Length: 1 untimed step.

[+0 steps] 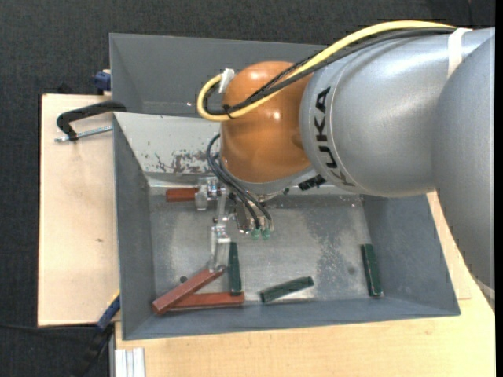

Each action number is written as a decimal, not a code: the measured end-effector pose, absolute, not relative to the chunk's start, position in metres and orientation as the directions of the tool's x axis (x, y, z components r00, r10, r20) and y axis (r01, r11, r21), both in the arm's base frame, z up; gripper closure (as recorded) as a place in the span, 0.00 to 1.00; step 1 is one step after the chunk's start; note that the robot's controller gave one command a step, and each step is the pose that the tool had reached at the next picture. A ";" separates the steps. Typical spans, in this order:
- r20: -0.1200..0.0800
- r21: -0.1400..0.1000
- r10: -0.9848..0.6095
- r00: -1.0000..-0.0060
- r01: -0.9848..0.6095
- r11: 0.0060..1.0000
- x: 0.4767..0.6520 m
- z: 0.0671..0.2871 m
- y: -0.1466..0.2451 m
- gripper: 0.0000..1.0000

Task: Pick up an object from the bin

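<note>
The gripper (221,248) is lowered into the left part of the bin (130,234), below the orange cover (263,124) of the wrist. How far it is opened cannot be told, nor whether anything is held, since its lower end is seen only as one pale metal piece against the grey floor.

Just right of that end, touching it or nearly so, a green stick (234,272) is laid lengthwise from far to near. Just on the near side of the gripper, the far end of a tilted brown stick (187,290) is found; it slants down towards the near left corner. A second brown stick (211,300) is laid flat along the near wall, from that corner to the near end of the green stick, so that a narrow wedge is formed by the two.

Further right along the near wall a second green stick (287,289) is seen, slightly tilted. Well apart, by the right wall, a third green stick (371,270) is laid from far to near. A brown block (181,195) is set against the far wall, left of the gripper.
</note>
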<state>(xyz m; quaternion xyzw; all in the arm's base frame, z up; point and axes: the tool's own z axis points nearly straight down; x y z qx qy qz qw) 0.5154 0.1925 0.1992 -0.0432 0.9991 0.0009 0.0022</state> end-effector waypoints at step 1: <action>-0.009 0.003 -0.084 -0.996 -0.084 0.996 0.513 0.149 0.187 0.00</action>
